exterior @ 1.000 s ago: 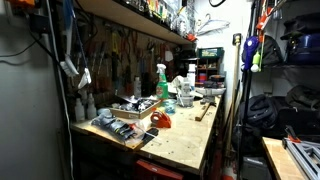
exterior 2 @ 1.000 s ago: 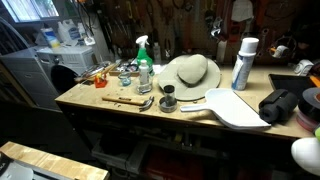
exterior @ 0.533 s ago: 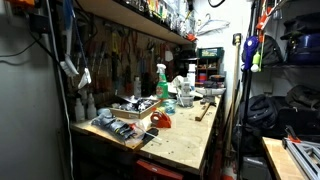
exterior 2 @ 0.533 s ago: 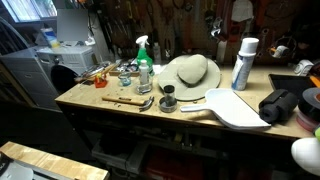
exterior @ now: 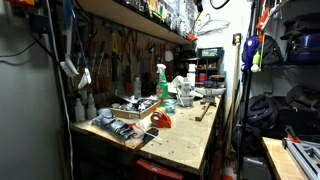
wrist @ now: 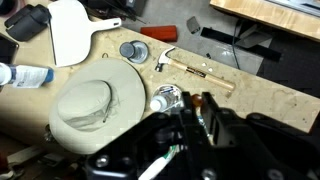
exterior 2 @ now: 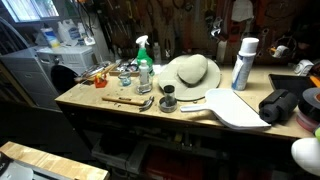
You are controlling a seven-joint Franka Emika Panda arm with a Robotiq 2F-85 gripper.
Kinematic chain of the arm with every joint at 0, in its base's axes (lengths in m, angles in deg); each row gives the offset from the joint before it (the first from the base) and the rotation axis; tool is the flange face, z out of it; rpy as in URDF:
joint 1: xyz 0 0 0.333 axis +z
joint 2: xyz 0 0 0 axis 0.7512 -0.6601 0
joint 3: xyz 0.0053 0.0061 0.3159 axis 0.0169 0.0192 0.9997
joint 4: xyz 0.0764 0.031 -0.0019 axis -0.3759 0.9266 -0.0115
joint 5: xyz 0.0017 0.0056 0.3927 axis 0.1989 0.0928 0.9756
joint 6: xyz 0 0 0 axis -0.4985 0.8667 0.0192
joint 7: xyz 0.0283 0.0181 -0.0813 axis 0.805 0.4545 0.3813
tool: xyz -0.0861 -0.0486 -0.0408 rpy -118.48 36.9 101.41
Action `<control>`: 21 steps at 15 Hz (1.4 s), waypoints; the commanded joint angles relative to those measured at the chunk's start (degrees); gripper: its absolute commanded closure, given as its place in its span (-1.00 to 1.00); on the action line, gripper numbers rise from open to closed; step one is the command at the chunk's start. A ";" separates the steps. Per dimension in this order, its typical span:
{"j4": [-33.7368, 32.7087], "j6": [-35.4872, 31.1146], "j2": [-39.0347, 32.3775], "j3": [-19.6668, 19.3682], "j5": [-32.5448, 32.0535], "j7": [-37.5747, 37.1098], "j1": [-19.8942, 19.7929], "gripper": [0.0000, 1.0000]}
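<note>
My gripper (wrist: 195,98) shows in the wrist view, black, its two fingers close together with a small orange-brown thing between them. It hangs high above a cluttered wooden workbench (wrist: 270,100). Right below the fingertips stands a small bottle (wrist: 165,100) with a white cap (exterior 2: 143,58). Beside it lies a pale sun hat (wrist: 95,105), which also shows in an exterior view (exterior 2: 188,72). A small round tin (wrist: 132,48) and a wooden-handled tool (wrist: 195,68) lie just beyond.
A white dustpan, a white spray can (exterior 2: 243,62) and a black bag (exterior 2: 280,105) sit along the bench. A red object (exterior: 162,120) and a tray of tools (exterior: 120,127) lie near one end. Shelves and hanging tools crowd the wall behind.
A pale rectangle stood at the back left in an exterior view half a second ago and is gone now. The things on the bench have not moved.
</note>
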 commanded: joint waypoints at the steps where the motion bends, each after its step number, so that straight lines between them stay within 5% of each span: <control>1: 0.00 -0.01 -0.06 0.02 0.00 -0.05 0.18 0.71; 2: 0.00 -0.02 -0.11 0.03 0.00 -0.08 0.27 0.93; 12: 2.78 9.29 -5.11 -4.86 2.94 -2.91 -10.83 0.93; 13: 10.83 6.97 -2.31 -6.38 3.22 -3.00 -10.33 0.93; 18: 24.04 7.35 -1.39 -5.58 2.48 -3.77 -10.62 0.93; 19: 17.00 7.34 -4.52 -5.12 1.88 -2.84 -11.87 0.93; 20: 18.29 7.24 -4.77 -5.03 1.80 -2.90 -11.82 0.71; 21: 18.14 7.22 -5.07 -4.99 1.77 -2.91 -11.83 0.71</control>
